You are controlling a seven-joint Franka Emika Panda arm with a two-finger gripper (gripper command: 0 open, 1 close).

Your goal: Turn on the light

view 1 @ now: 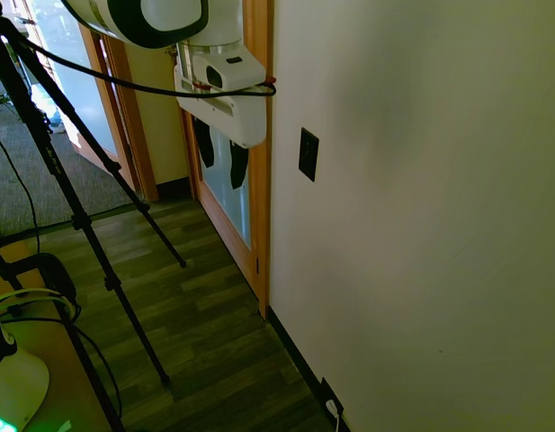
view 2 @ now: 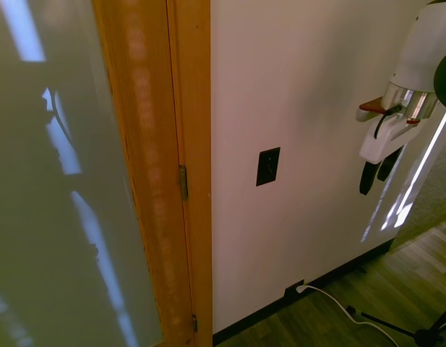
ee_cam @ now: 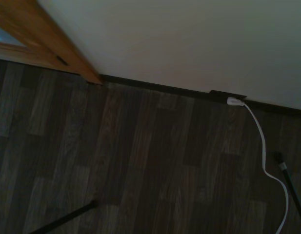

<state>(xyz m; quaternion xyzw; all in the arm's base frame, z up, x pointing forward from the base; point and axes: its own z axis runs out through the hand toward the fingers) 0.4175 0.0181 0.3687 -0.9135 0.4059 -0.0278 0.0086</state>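
I judge the task barely begun: nothing has touched the light switch (view 1: 308, 154) yet, and no lamp shows in any view, so I have no way to confirm whether a light is on or off. The switch is a small black upright plate on the pale wall (view 1: 421, 225), just beside the wooden door frame (view 1: 257, 108) and about level with my hand. The hand (view 1: 220, 151) hangs with its two dark fingers pointing down at the floor, spread apart and holding nothing. In the second exterior view the hand (view 2: 377, 172) sits well apart from the switch (view 2: 267, 166), out in the room and clear of the wall. The wrist view looks straight down at the dark wood floor (ee_cam: 140, 165), and at the foot of the wall it catches the socket plate (ee_cam: 227, 95) with its white cord (ee_cam: 267, 156), far below the switch. What is left, as I read it, is nearly everything: bring the hand across to the switch, turn a fingertip toward it, and press the toggle.
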